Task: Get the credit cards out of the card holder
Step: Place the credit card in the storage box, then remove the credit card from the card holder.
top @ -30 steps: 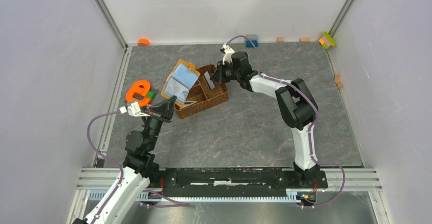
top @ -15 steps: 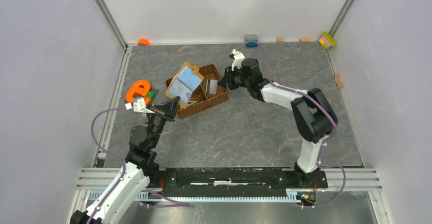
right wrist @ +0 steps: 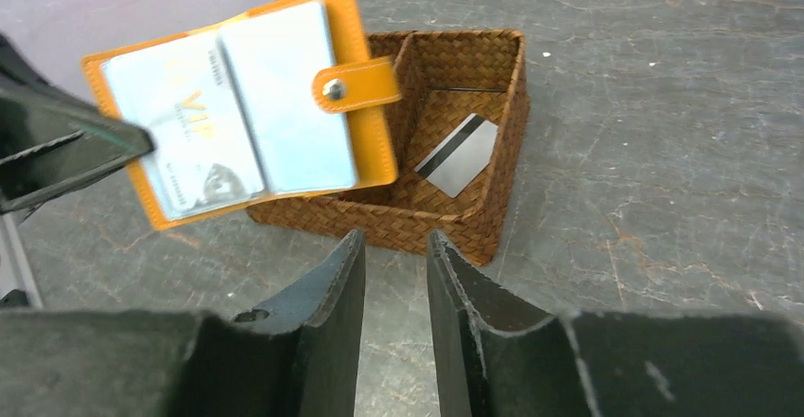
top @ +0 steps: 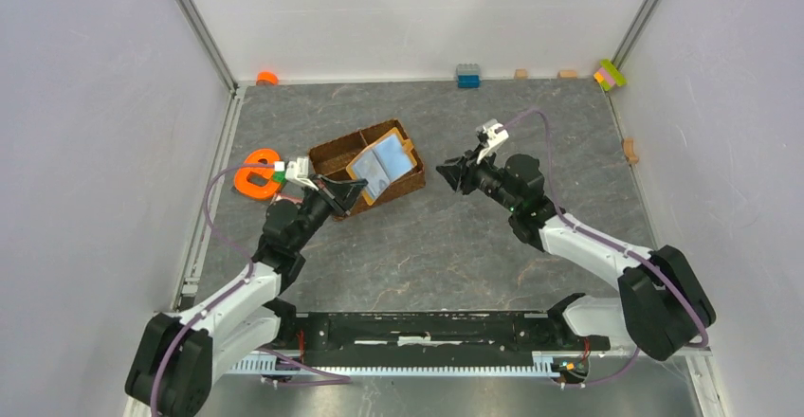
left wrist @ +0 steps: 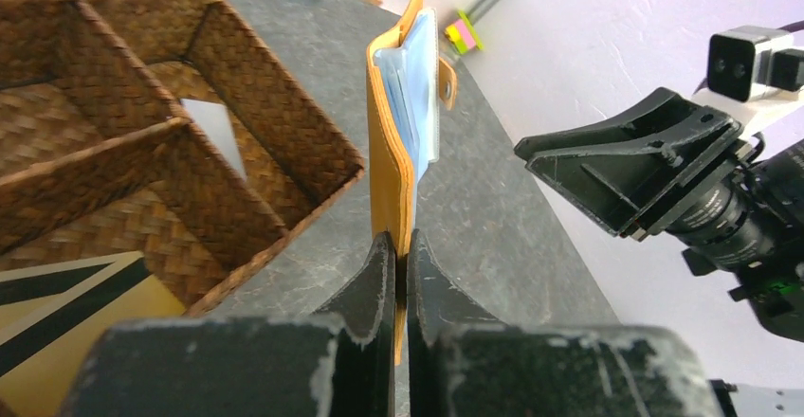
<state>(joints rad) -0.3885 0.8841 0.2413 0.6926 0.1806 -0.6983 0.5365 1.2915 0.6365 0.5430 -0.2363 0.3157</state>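
Low in the centre of the right wrist view, the right gripper (right wrist: pixel 395 242) hangs empty, its fingers a narrow gap apart. Beyond it, at upper left, the card holder (right wrist: pixel 242 104) stands open. The left gripper (left wrist: pixel 400 246) pinches its left edge tight. A pale credit card (right wrist: pixel 194 137) marked VIP sits in its lining. Farther back, a second credit card (right wrist: pixel 459 155) lies in the right compartment of the woven tray (right wrist: pixel 507 142).
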